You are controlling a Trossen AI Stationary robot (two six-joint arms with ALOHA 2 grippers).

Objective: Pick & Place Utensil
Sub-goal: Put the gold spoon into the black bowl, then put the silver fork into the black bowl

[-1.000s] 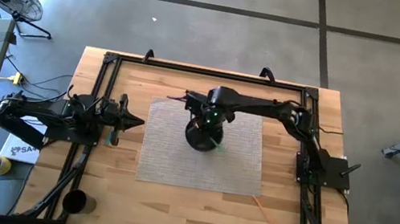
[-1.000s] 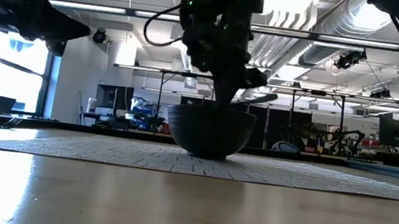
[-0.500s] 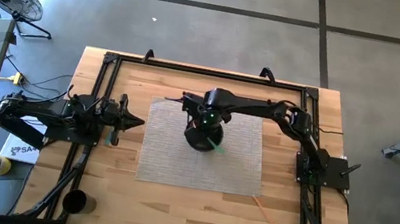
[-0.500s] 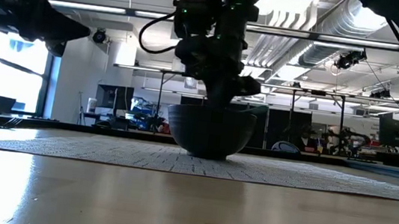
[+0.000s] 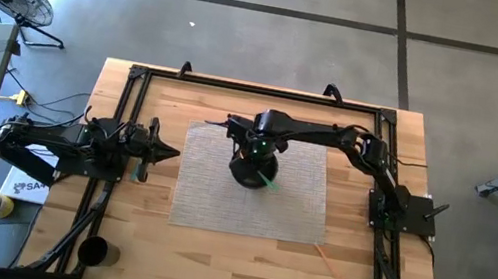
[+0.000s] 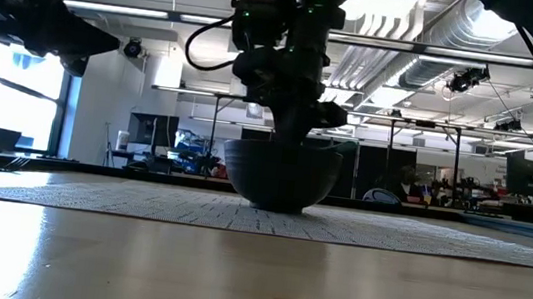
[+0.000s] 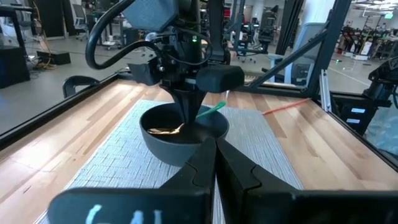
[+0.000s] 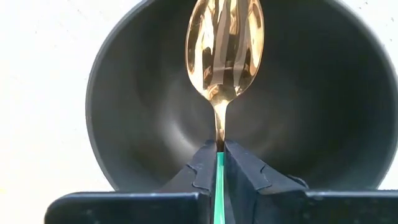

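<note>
A dark bowl [image 5: 249, 171] [image 6: 279, 176] stands on a grey woven placemat [image 5: 208, 204] in the middle of the table. My right gripper [image 5: 258, 153] [image 8: 218, 163] reaches down into the bowl [image 8: 323, 112], shut on a spoon with a gold head [image 8: 225, 43] and a green handle [image 5: 268, 179] [image 7: 213, 110]. The gold head [image 7: 168, 129] is down inside the bowl. My left gripper [image 5: 169, 153] [image 7: 216, 158] is shut and waits over the table's left side, pointing at the bowl [image 7: 183, 137]. My right gripper pinches the spoon between its two fingers at the thin neck [image 8: 219, 140] where the gold part meets the green handle [image 8: 218, 183]. The fingers come from above, pointing down into the bowl. The head lies low in the bowl; whether it touches the bowl, I cannot tell. The handle slants out over the rim.
An orange stick [image 5: 333, 270] [image 7: 286, 106] lies on the bare wood toward the near right. A black cup [image 5: 94, 253] stands at the near left corner. Black frame rails [image 5: 132, 110] run along the table's edges. Bare placemat lies near and left of the bowl.
My right gripper has shifted a little toward the table's left and lowered the spoon deeper into the bowl; the handle end, which stood higher over the rim, has dropped. In the last half second it has kept still.
</note>
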